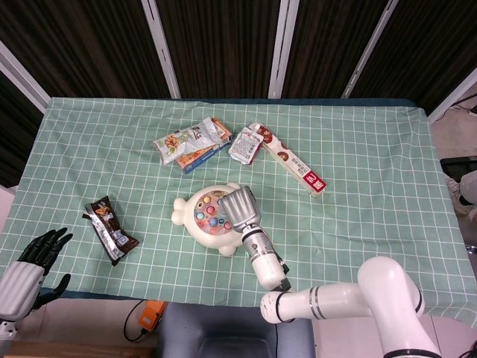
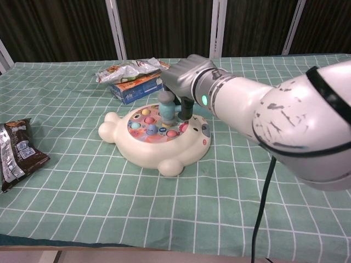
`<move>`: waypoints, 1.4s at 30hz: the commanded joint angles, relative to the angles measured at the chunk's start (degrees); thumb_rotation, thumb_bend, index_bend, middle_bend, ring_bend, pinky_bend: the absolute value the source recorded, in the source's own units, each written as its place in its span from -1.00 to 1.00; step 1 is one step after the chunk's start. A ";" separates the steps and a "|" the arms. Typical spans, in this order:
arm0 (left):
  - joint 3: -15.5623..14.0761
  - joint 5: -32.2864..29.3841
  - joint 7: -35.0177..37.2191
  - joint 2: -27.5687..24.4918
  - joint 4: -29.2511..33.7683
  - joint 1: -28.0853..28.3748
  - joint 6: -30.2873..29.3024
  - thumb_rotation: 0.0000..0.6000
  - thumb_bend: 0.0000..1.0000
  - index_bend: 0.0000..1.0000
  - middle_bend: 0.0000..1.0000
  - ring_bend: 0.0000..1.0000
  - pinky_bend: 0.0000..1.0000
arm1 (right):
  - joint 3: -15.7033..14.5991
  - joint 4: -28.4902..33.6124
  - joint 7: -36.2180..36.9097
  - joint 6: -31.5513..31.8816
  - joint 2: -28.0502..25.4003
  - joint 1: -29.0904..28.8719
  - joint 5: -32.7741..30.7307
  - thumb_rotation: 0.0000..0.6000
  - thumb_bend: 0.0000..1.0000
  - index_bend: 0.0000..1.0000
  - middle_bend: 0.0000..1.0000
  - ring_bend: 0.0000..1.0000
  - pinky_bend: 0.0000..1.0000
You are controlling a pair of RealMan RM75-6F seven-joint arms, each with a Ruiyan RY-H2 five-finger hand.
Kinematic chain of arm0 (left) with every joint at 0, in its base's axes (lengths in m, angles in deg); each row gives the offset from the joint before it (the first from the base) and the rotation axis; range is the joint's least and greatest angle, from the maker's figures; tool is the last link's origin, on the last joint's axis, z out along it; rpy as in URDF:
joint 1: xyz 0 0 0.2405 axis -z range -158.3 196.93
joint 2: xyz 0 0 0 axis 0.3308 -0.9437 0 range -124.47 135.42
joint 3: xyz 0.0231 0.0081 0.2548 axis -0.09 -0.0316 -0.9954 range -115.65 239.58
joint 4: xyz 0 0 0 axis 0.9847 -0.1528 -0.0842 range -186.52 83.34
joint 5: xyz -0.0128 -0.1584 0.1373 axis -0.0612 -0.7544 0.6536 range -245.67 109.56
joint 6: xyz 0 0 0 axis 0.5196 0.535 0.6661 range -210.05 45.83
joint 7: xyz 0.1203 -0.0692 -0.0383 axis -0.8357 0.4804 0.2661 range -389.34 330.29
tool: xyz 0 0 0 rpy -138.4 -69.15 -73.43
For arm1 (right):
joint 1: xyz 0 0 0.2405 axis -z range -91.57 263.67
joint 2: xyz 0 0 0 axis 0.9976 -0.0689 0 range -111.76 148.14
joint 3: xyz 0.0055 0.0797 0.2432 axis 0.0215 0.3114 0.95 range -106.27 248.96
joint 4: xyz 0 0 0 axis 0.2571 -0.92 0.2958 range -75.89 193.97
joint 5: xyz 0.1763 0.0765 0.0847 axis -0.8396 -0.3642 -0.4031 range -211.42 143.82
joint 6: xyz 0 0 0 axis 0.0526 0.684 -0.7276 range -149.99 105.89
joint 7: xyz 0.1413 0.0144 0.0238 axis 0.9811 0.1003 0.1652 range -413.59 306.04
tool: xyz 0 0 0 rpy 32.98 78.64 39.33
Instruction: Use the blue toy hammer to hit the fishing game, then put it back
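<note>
Your right hand point(image 2: 186, 76) grips the blue toy hammer point(image 2: 166, 109), its head on the fishing game point(image 2: 156, 138): the striking step. Next, lift clear and set the hammer beside the game.

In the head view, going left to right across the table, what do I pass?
Left hand → chocolate bar → fishing game → right hand → long red-and-white box.
</note>
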 commanded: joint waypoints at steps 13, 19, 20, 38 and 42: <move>-0.02 0.04 -0.58 0.15 0.16 0.07 0.22 1.00 -0.17 -1.00 -0.94 -0.95 -0.74 | 0.50 1.72 0.59 1.29 -3.09 1.35 -0.21 1.00 0.23 0.93 0.39 0.38 0.40; 0.05 -0.10 -0.58 0.17 0.17 0.14 0.34 1.00 -0.17 -1.00 -0.94 -0.95 -0.74 | -0.02 -0.11 0.79 -0.27 -2.59 1.38 -0.78 1.00 0.23 0.93 0.39 0.38 0.40; 0.07 -0.12 -0.54 0.16 0.18 0.15 0.34 1.00 -0.17 -1.00 -0.94 -0.95 -0.74 | -0.07 -0.33 0.70 -0.36 -2.49 1.37 -0.97 1.00 0.23 0.93 0.39 0.38 0.40; -0.02 0.11 0.05 0.00 0.04 0.10 0.05 1.00 -0.17 -1.00 -0.94 -0.95 -0.74 | -0.07 6.05 4.67 -0.05 -8.84 4.36 1.46 1.00 0.23 0.93 0.39 0.38 0.40; -0.05 0.15 0.02 -0.01 0.09 0.02 -0.09 1.00 -0.17 -1.00 -0.94 -0.95 -0.74 | -3.80 11.63 11.12 -2.03 -15.38 8.76 8.20 1.00 0.23 0.93 0.39 0.38 0.40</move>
